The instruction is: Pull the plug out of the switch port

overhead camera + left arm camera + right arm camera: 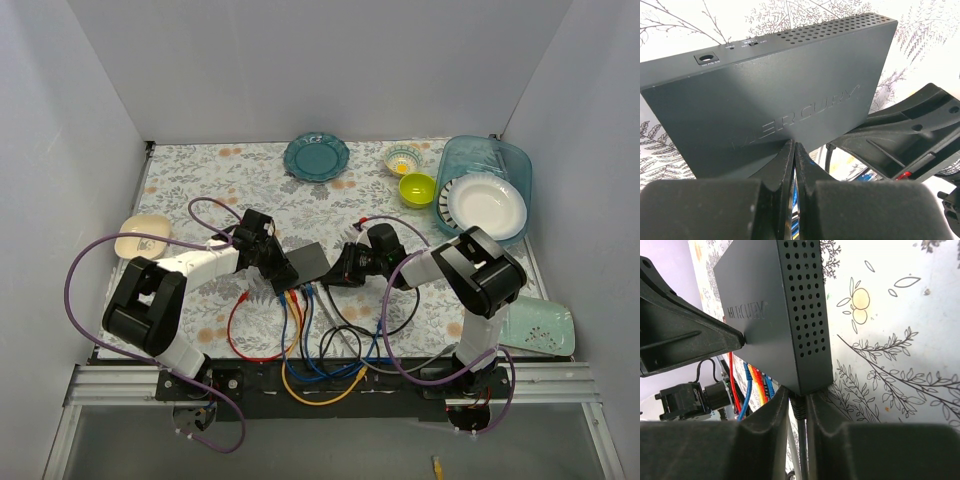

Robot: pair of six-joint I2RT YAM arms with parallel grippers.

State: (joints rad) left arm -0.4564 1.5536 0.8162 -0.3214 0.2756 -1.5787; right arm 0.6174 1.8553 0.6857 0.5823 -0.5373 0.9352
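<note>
The black switch box (310, 260) lies flat in the middle of the table, with several coloured cables plugged into its near edge. My left gripper (283, 272) is shut, and its tips (794, 146) rest on the switch's top face (775, 85). My right gripper (340, 272) is at the switch's right corner. In the right wrist view its fingers (797, 392) are shut on the black plug (799, 407), which sits in the end socket of the switch (765, 315). Blue, orange and red plugs (756, 382) sit in the neighbouring sockets.
Red (240, 340), blue (300, 350) and yellow (320, 395) cables loop toward the near edge. A teal plate (316, 156), small bowl (403, 158), green bowl (417, 188), clear tub (520, 160) holding a white plate, cream dish (141, 236) and mint tray (540, 328) ring the table.
</note>
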